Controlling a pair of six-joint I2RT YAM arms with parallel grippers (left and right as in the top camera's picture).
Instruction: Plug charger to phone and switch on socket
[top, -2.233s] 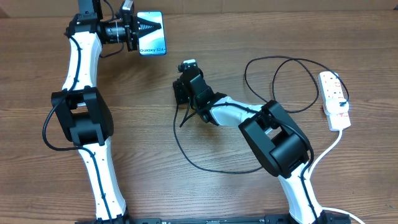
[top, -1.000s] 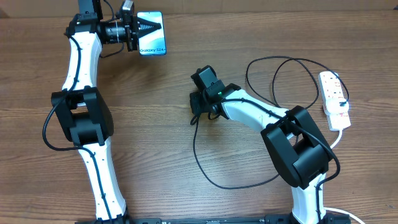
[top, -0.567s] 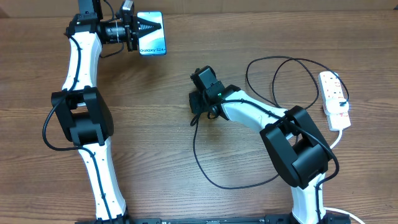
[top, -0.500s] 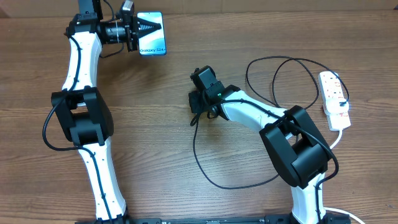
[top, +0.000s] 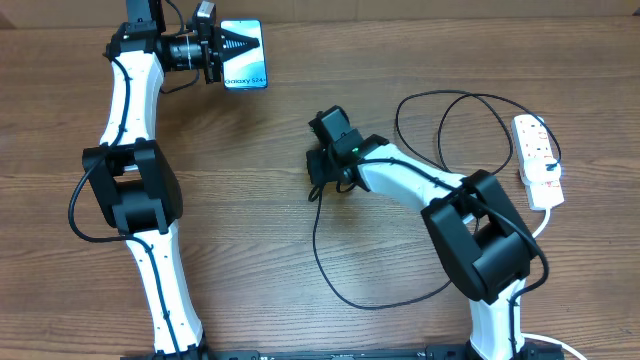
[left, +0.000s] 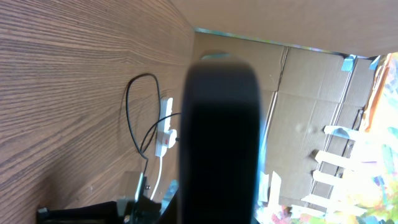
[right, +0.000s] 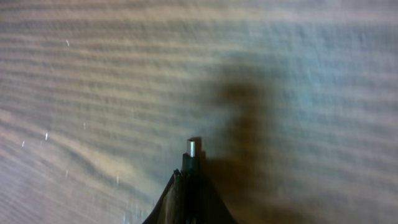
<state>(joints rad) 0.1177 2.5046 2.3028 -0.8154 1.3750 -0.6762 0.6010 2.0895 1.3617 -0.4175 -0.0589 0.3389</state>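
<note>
1. Overhead: the phone (top: 250, 72) is gripped by the left gripper (top: 238, 45).
2. The charger (right: 192, 149) plug is pinched in the clenched right gripper (right: 189, 177) — well apart from the phone, not yet plugged in.
3. The socket (top: 537, 160), far right of the phone, is left untouched — switching remains.

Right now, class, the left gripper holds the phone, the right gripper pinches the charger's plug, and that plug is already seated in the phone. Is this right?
Not quite: the charger's plug is not in the phone. The overhead view shows the left gripper holding the phone at the far side, while the right gripper pinches the plug near the middle, well apart from it.
</note>
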